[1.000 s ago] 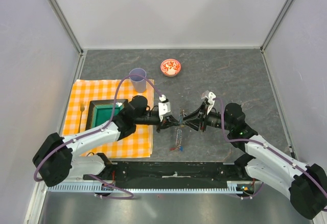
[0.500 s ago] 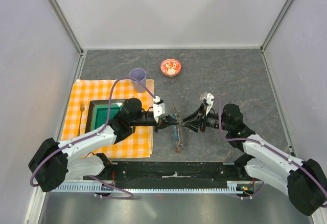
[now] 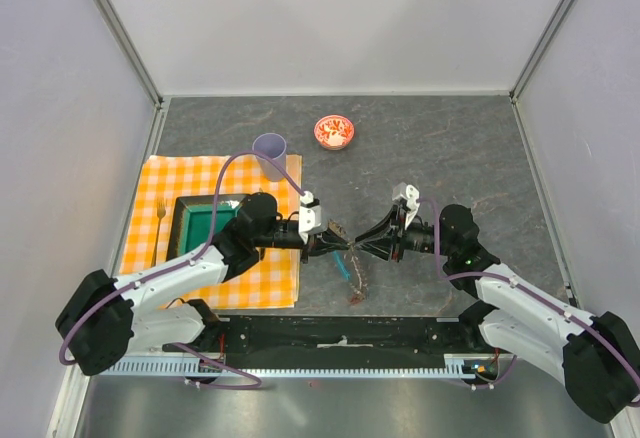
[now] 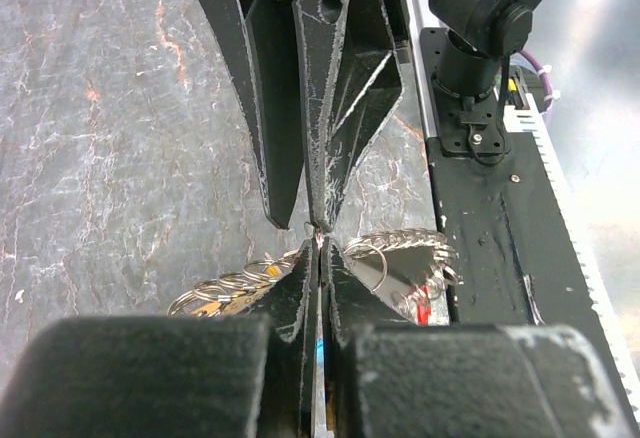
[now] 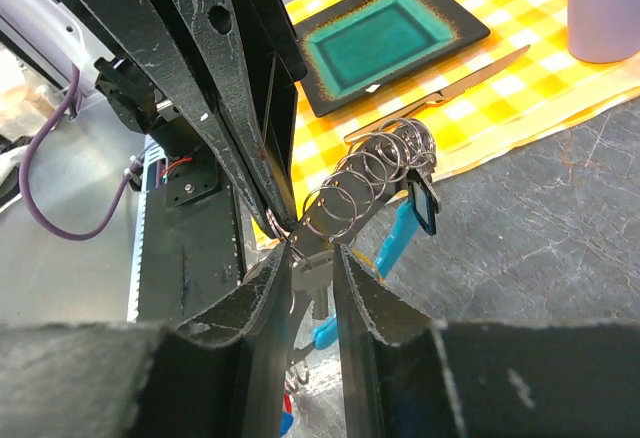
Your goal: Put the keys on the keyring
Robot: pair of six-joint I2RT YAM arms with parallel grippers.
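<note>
We judge the task well advanced: over the near middle of the table (image 3: 450, 148), the left gripper (image 3: 333, 245) is pressed shut on the keyring (image 3: 354, 276), which already carries several keys (image 4: 395, 263), while the right gripper (image 3: 362, 248) is closing on one key that may not yet be threaded.

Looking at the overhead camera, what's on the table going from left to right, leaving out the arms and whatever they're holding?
fork → green plate → purple cup → red bowl
</note>
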